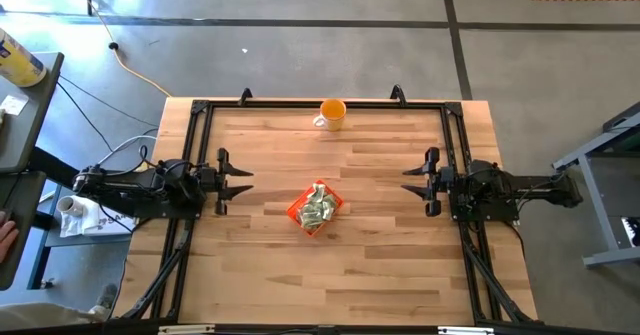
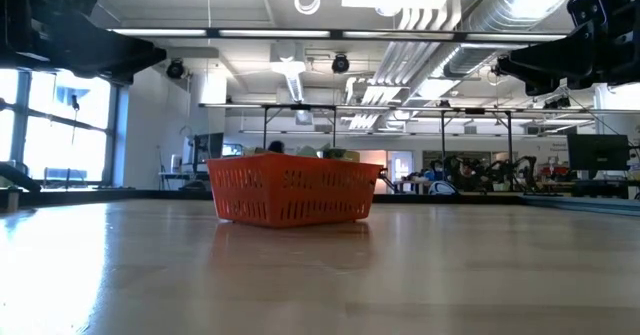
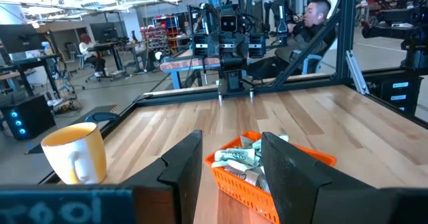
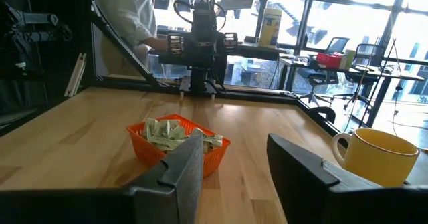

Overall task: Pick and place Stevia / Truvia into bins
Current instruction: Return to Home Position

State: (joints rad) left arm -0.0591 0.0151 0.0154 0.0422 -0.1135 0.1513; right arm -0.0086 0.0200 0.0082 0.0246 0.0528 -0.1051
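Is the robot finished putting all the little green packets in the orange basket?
Yes, it seems. Done: the packets are piled in the orange tray, and none shows loose on the table. In hand: nothing; the left hand and right hand are open and empty, off at the sides. Left: probably nothing.

right pincer (image 4: 235, 145) fingers apart | orange tray (image 4: 143, 150) heaped with sachets (image 4: 167, 132) | yellow mug (image 4: 381, 156) well apart from tray
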